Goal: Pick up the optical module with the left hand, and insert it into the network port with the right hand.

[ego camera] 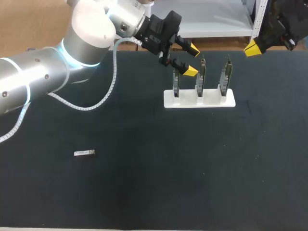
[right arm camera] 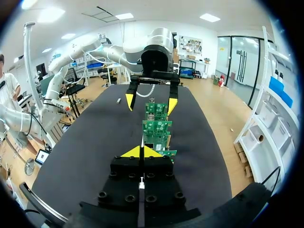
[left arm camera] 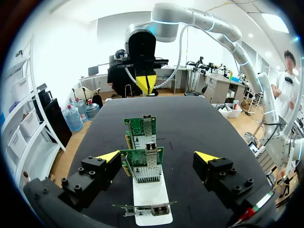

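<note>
Seen from the head view, the module [ego camera: 84,153] lies flat on the table [ego camera: 144,192], long axis 9-to-3. It is well apart, toward 7:30, from the wide, empty left claw [ego camera: 192,60]. The right claw [ego camera: 252,48], pinched closed, is farther off.

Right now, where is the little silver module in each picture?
Head view: the optical module lies flat on the dark table, far from the green cards.
Left wrist view: not in it.
Right wrist view: probably the tiny pale speck on the table beside the left claw.
Shared landmark: those green cards, in all three views.
</note>
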Controlling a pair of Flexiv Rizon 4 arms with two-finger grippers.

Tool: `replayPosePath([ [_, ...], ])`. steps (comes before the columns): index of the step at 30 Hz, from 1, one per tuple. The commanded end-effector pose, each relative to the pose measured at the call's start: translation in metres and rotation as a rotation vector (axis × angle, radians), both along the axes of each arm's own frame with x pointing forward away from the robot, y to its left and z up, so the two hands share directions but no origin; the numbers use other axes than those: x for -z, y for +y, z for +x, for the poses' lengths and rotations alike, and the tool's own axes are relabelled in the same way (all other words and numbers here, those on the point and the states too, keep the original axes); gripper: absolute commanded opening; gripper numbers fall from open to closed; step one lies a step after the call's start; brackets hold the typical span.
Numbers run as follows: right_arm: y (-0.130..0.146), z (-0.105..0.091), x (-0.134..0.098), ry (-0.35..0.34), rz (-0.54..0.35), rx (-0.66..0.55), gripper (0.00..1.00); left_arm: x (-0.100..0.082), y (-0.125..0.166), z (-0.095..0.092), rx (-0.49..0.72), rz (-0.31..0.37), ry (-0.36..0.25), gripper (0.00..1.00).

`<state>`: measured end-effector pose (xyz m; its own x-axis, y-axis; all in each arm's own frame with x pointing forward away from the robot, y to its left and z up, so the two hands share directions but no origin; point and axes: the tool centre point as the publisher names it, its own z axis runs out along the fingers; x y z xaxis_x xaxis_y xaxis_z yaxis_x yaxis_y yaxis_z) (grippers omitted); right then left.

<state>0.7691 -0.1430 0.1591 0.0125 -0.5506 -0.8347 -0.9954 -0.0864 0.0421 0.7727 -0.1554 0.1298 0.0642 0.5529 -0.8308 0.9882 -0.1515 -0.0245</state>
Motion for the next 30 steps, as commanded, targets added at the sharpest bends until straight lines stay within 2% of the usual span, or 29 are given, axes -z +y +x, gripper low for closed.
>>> replayPosePath([
  [1,0.004,-0.005,0.004,-0.012,-0.007,0.011,0.00,0.000,0.000,0.002,0.004,0.002,0.002,1.00],
  [10,0.009,-0.006,0.013,-0.029,-0.039,0.023,0.00,0.000,0.000,0.002,0.004,0.002,0.002,1.00],
  [30,0.015,0.001,0.016,-0.031,-0.030,0.057,0.00,0.000,0.000,0.002,0.004,0.002,0.002,1.00],
])
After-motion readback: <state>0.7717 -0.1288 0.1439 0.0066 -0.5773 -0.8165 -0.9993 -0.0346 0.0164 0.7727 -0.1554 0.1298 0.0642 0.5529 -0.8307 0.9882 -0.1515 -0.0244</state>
